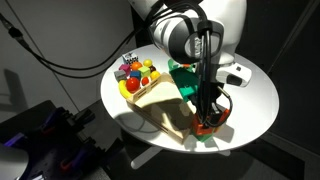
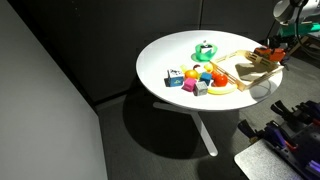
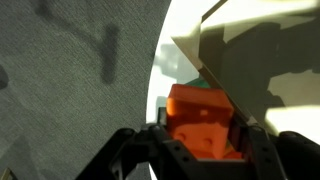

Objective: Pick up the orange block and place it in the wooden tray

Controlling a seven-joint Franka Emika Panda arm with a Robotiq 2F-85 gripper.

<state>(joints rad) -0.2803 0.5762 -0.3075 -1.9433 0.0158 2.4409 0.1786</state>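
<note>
The round white bench carries a wooden tray. At the tray's end near the bench rim, the gripper is closing around the orange block, low over the surface. The fingers and the frame edge hide the block's lower part, so its long axis cannot be told.

Dim all round, with strong light from above falling mainly on the white round table, nearly blown out in both exterior views. Hard dark shadows across the wooden tray and beneath the tabletop on the floor. Low in resolution and grainy throughout. Very close and soft in the wrist view: orange block blurred, gripper reduced to a dark silhouette, table edge overexposed, streaks of shadow over the floor.
</note>
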